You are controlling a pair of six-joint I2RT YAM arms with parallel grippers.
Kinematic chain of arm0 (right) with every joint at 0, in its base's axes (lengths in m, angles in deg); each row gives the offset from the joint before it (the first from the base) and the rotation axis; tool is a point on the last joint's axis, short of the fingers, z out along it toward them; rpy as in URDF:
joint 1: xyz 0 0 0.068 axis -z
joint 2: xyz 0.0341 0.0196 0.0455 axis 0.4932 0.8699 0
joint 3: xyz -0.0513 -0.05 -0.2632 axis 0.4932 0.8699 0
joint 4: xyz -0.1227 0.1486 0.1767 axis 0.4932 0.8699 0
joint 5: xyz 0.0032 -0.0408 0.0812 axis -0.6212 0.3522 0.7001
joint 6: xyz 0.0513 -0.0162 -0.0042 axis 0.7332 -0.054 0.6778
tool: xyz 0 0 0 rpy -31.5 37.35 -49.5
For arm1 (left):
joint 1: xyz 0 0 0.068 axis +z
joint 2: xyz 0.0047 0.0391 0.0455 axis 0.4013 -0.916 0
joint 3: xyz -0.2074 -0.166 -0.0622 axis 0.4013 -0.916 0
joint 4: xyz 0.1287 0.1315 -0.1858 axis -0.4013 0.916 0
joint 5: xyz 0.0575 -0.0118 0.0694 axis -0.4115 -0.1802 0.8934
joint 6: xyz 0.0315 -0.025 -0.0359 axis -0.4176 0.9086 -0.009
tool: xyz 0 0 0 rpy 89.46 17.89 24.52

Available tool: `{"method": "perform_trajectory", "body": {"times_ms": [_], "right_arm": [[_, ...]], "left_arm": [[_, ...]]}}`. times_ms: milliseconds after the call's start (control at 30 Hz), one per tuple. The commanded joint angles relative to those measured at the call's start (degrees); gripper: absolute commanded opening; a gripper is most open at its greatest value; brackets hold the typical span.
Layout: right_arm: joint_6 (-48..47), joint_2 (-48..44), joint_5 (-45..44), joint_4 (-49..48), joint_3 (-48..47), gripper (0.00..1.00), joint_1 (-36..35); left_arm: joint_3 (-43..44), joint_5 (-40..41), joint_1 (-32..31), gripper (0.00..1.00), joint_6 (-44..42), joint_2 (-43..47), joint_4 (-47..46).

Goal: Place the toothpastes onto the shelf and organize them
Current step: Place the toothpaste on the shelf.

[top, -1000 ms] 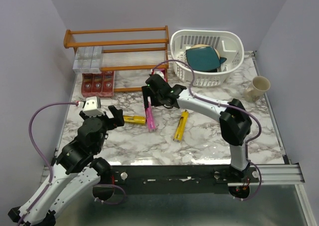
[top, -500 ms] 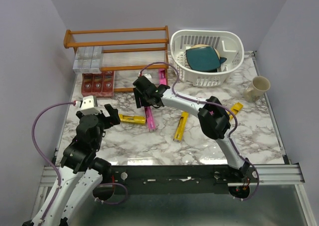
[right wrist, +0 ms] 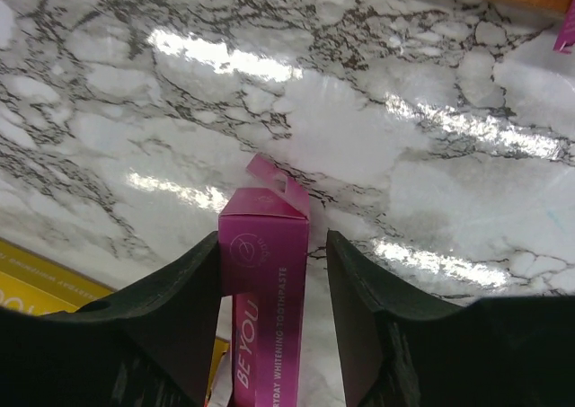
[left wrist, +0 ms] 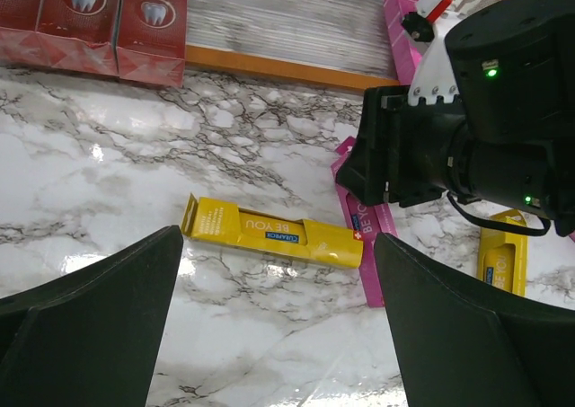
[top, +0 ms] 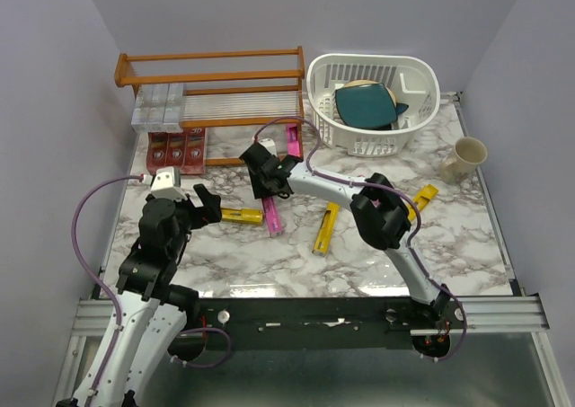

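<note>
A magenta-pink toothpaste carton (top: 270, 211) (right wrist: 265, 281) lies on the marble. My right gripper (top: 267, 181) (right wrist: 274, 245) straddles its far end: the left finger touches it and a gap shows at the right finger. My left gripper (top: 205, 205) (left wrist: 278, 236) hangs wide open above a yellow carton (top: 241, 215) (left wrist: 269, 232), holding nothing. Two more yellow cartons (top: 326, 226) (top: 422, 196) lie to the right. Another pink carton (top: 292, 138) rests by the shelf (top: 211, 66). Red cartons (top: 176, 148) sit on the lower tier and silver-grey ones (top: 159, 106) on the slats.
A white slotted basket (top: 373, 133) holding a teal item stands at the back right. A cream mug (top: 464, 158) sits near the right edge. The right arm's elbow (top: 382, 211) hovers over the middle of the table.
My right gripper came down to the pink carton's far end and its jaws narrowed around it. My left arm shifted slightly toward the yellow carton and stayed open.
</note>
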Motion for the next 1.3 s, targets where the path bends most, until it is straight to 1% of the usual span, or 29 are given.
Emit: {"method": "perform_trajectory", "body": {"times_ms": [0, 133, 233, 433, 500, 533, 600, 667, 700, 767, 833, 867, 900, 933, 967, 1000, 1033, 1067, 1100, 1133, 1167, 1200, 1233, 1267], "right_arm": [[-1.04, -0.93, -1.62, 0.10, 3.87, 0.54, -0.44], [-1.30, -1.64, -1.27, 0.54, 5.62, 0.54, -0.36], [-1.04, -2.69, -1.71, -0.07, 7.65, 0.53, -0.27], [-0.16, -5.06, -5.04, -1.48, 11.86, 0.44, -0.01], [0.28, -8.22, -5.22, -3.58, 14.49, 0.41, -0.01], [0.28, -9.97, -5.05, -6.46, 17.81, 0.40, -0.01], [0.54, -14.89, -4.96, -9.12, 21.34, 0.39, 0.08], [1.94, -18.15, -4.35, -12.90, 26.53, 0.39, 0.34], [2.56, -22.08, -3.74, -14.39, 28.37, 0.39, 0.87], [5.01, -26.14, -1.11, -20.18, 35.29, 0.39, 1.75], [6.69, -31.85, 0.92, -25.79, 39.88, 0.39, 3.33], [8.00, -33.70, 2.41, -27.57, 43.91, 0.39, 3.77], [8.62, -35.20, 3.03, -29.33, 45.78, 0.39, 4.56], [9.24, -38.69, 3.47, -32.13, 47.45, 0.38, 4.83], [10.55, -40.12, 4.26, -32.59, 49.20, 0.38, 5.26], [11.35, -41.79, 4.88, -35.03, 52.09, 0.39, 6.05], [12.14, -44.42, 5.58, -37.06, 53.69, 0.39, 6.49], [13.54, -46.01, 6.81, -37.86, 54.92, 0.39, 7.11], [14.25, -47.15, 7.34, -38.39, 57.20, 0.39, 8.24], [14.78, -48.30, 7.69, -39.09, 58.09, 0.38, 8.78], [16.00, -50.75, 8.22, -39.36, 58.97, 0.38, 9.31], [16.53, -51.73, 8.31, -39.63, 60.02, 0.38, 10.18], [17.06, -52.95, 8.75, -40.24, 61.77, 0.39, 10.62], [18.11, -54.97, 9.01, -40.59, 62.75, 0.39, 10.98]], "left_arm": [[-0.73, -5.65, 1.14, 0.99, -0.63, -0.70, -1.97], [-1.70, -13.11, 1.32, 0.99, -0.45, -1.93, -3.64], [-1.52, -15.15, 1.67, 0.99, -0.19, -2.72, -3.99], [-2.13, -18.31, 2.19, 0.99, -0.19, -3.77, -5.49], [-2.40, -21.11, 2.19, 0.99, -0.36, -4.47, -6.02], [-2.49, -22.35, 2.19, 0.99, -0.45, -4.74, -6.80], [-2.92, -25.50, 2.19, 0.99, 0.33, -5.00, -7.95], [-3.54, -26.75, 2.11, 0.99, 1.48, -5.09, -9.70], [-3.80, -27.89, 2.11, 0.99, 2.09, -5.27, -10.41], [-4.85, -28.86, 1.58, 0.99, 4.64, -5.36, -12.43], [-5.73, -28.95, 0.36, 0.99, 7.96, -5.27, -15.14], [-6.87, -28.52, -1.65, 0.99, 9.20, -5.36, -16.38], [-7.58, -27.90, -2.98, 0.99, 10.52, -5.53, -17.70], [-8.19, -25.63, -4.82, 0.99, 11.58, -5.62, -20.49], [-9.24, -23.44, -6.84, 0.99, 13.33, -5.71, -21.91], [-9.60, -21.07, -11.99, 0.99, 13.78, -6.14, -23.23], [-9.87, -18.43, -14.83, 0.99, 14.22, -6.67, -25.86], [-10.22, -12.75, -17.55, 0.99, 14.57, -7.20, -27.01], [-10.31, -10.52, -22.89, 0.99, 14.58, -8.77, -28.76], [-10.13, -8.32, -24.94, 0.99, 14.49, -9.57, -31.04], [-9.87, -3.42, -27.14, 0.99, 14.32, -10.36, -32.02], [-9.70, -0.85, -28.81, 0.99, 13.71, -11.85, -32.99], [-9.61, 1.17, -31.88, 0.99, 13.26, -12.56, -34.39], [-9.43, 3.11, -33.21, 0.99, 13.26, -13.17, -35.10]]}}
